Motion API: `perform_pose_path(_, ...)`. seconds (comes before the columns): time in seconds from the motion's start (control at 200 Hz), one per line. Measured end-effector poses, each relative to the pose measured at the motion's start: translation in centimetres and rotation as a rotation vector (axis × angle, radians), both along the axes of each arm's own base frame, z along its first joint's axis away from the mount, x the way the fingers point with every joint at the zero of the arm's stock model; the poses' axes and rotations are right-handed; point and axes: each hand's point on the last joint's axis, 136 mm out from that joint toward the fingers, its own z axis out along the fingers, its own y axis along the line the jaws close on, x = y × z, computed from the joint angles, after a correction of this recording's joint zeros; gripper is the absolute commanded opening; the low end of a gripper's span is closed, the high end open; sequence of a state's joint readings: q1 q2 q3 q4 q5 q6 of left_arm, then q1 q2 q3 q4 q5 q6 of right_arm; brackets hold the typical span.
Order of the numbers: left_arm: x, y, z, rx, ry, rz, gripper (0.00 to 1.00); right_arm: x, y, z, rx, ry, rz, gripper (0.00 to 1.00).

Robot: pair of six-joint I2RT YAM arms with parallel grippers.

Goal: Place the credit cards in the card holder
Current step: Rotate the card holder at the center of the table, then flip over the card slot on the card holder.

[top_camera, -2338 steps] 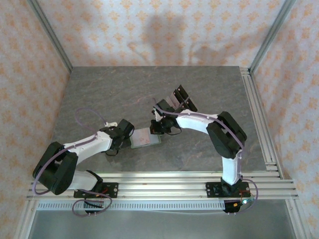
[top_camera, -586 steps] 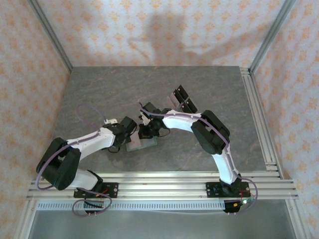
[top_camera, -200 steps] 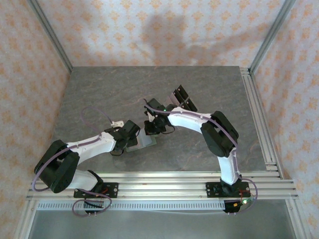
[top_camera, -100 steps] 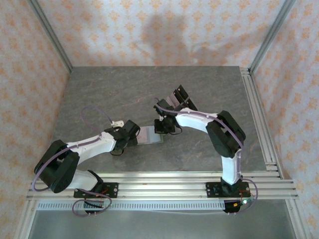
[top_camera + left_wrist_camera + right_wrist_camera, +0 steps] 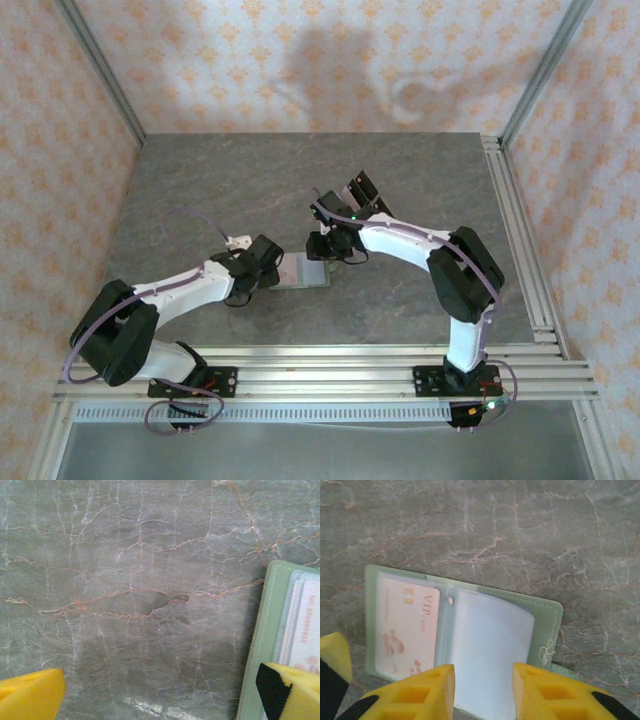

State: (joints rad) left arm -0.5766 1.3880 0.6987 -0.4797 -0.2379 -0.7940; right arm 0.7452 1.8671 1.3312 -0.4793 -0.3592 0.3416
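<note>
Now that the right gripper (image 5: 483, 690) has gone from shut to partly parted, with nothing between its jaws, the card holder (image 5: 545, 630) lies released and spread open on the table (image 5: 200, 180) between the arms. One credit card (image 5: 407, 625) sits in its left sleeve. The left gripper (image 5: 162, 695) stands wide open and empty at the holder's edge. Yellow fingers (image 5: 425, 692) cover the holder's near edge, and any further cards are too small to make out from above.
</note>
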Motion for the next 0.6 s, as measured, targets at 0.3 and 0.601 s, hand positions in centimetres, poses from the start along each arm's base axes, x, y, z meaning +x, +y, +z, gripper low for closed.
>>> perform_pose_path(0.3,0.6,-0.8,-0.9,-0.007,0.024,-0.016,1.0,0.9,1.0,-0.8,-0.025,-0.006,0.061,0.35)
perform_pose_path(0.601,0.8,-1.0,-1.1,-0.009,0.025,-0.017,1.0,0.3,0.3,-3.2,-0.082,0.041,0.078,0.38)
